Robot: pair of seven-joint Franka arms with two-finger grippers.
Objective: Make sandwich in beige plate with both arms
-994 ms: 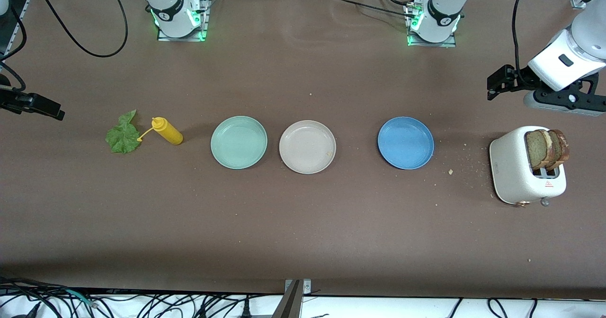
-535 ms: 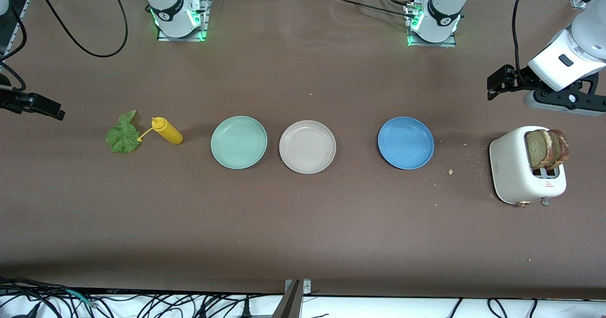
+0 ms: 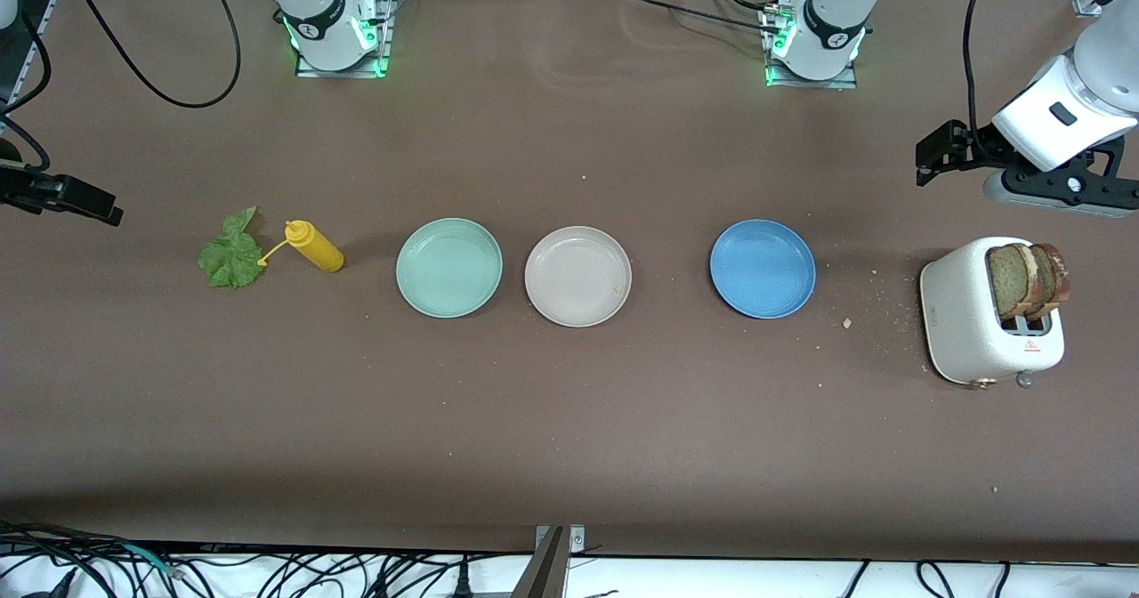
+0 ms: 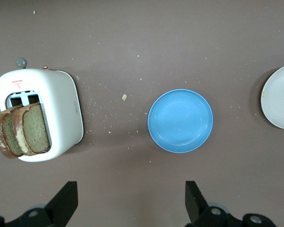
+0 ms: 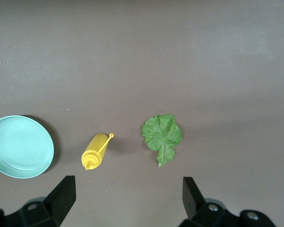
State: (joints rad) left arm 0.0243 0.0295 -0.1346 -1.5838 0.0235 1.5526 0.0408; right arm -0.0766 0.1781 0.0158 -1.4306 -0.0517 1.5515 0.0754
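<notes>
Starting stage: nothing assembled yet. Lettuce leaf (image 3: 230,257) flat on bench (image 3: 569,420) at right arm's end, beside yellow squeeze bottle (image 3: 313,246). Green plate (image 3: 448,267), then beige plate (image 3: 577,276) bare mid-bench, then blue plate (image 3: 762,268). Two bread slices (image 3: 1029,278) upright in white toaster (image 3: 988,313) at left arm's end. Right end effector (image 5: 125,201) released, over leaf. Left end effector (image 4: 130,203) released, over bench beside toaster. Brown bench crumb-strewn near toaster; cables along edges.

A mint-green plate (image 3: 449,268) and a blue plate (image 3: 763,269) are seen flat on the brown table (image 3: 569,420). A yellow squeeze bottle (image 3: 313,246) is laid on its side toward the right arm's end. A white toaster (image 3: 974,322) is stood toward the left arm's end, crumbs (image 3: 847,322) scattered beside it.
</notes>
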